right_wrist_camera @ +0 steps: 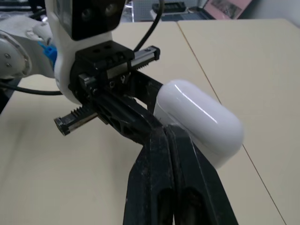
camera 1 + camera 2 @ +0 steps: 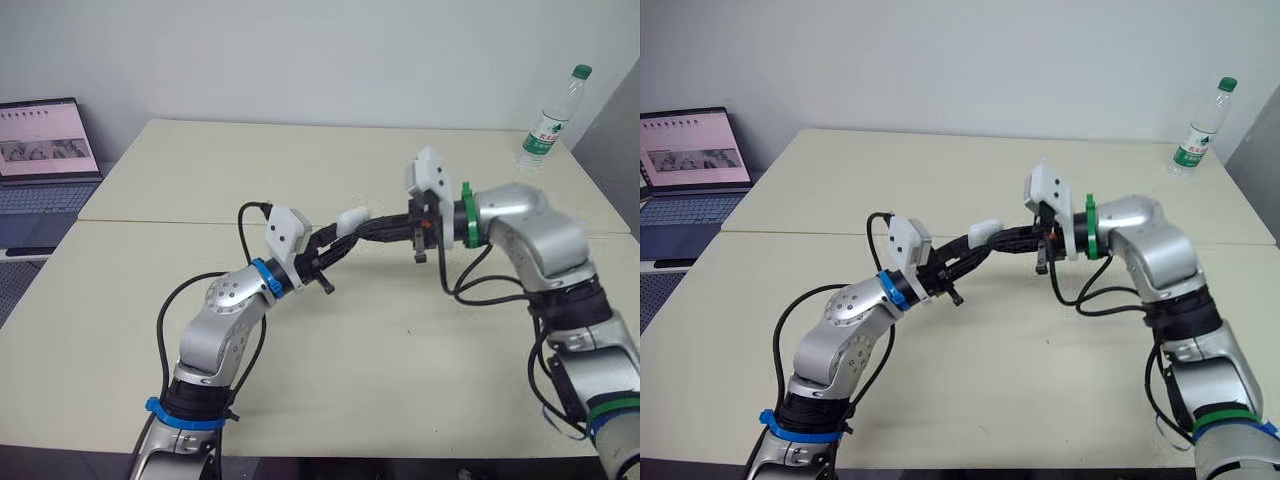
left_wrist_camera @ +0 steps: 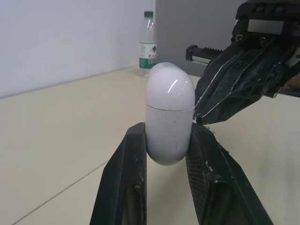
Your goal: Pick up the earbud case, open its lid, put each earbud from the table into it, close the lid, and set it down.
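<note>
My left gripper (image 3: 166, 137) reaches in from 7 o'clock and clamps the case (image 3: 169, 112) between its two fingers, lifted clear of the table (image 2: 400, 340). The fingers hold the lower half. The rounded lid end stands out past the fingertips, and the lid seam shows only as a thin line, so it is down. My right gripper (image 1: 165, 133) comes in from 4 o'clock with its two fingers pressed flat together. Their tips meet the side of the case at the seam, just beside my left finger. Farther off, a laptop (image 2: 45, 150) sits at 10 o'clock beyond the table edge, and a bottle (image 2: 548, 125) stands upright at 2 o'clock on the far corner.
</note>
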### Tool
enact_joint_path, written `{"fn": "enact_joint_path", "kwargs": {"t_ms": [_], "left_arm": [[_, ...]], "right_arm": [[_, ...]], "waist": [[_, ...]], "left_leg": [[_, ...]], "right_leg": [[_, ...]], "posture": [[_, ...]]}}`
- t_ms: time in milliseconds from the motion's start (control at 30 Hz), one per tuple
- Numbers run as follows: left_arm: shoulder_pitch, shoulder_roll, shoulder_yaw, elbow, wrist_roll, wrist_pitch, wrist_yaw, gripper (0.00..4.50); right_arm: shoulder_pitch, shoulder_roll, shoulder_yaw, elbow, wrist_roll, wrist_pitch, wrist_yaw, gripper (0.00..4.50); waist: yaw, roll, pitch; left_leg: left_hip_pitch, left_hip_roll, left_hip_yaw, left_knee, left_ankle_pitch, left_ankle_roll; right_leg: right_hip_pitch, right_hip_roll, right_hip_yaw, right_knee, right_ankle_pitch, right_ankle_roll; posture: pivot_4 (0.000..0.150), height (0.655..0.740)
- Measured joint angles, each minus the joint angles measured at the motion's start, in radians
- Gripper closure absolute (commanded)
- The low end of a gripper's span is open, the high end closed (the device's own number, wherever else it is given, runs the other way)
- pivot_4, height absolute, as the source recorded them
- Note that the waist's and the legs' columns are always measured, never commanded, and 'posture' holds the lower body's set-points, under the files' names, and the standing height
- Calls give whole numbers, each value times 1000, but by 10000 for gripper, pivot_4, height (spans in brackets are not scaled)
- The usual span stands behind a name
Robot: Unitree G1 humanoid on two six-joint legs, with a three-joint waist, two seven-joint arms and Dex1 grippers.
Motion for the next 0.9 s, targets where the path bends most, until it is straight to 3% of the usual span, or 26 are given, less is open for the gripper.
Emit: {"fn": "enact_joint_path", "kwargs": {"t_ms": [67,167,333,533,733,900], "left_arm": [[-3,13,9,-8,-32,59,-1,37256],[-3,15,37,-34,-176,248,0,37256],[-11,-27,133,-44,-456,591,107,37256],[-60,-163,231,162,-580,834,315,37256],[-98,-207,227,355,-527,877,393,37256],[-105,-222,241,355,-522,898,406,21455]], "right_arm": [[25,9,-62,-1,19,-26,-39,44426],[57,-32,-151,-20,41,-75,-45,38817],[227,-113,-186,-63,41,-202,46,20969],[412,-172,-180,-99,22,-381,144,206],[474,-190,-176,-159,29,-404,151,206],[473,-186,-173,-167,26,-396,102,0]], "waist": [[0,-1,0],[4,-1,1],[1,-3,2],[-1,-4,2],[-4,-4,2],[-3,-3,1]], "left_leg": [[0,0,0,0,0,0],[0,-1,-1,0,0,0],[0,0,-3,0,0,0],[3,-1,-3,4,0,0],[4,0,-2,4,0,0],[4,0,-2,4,0,0]], "right_leg": [[0,0,0,0,0,0],[1,0,-1,-1,0,0],[2,0,-2,-2,0,1],[4,1,-1,1,-1,1],[4,4,-1,3,-1,1],[5,3,0,3,-1,1]], "posture": [[1500,7400],[1500,7400],[1500,7400],[1500,7400],[1500,7400],[1500,7400]]}}
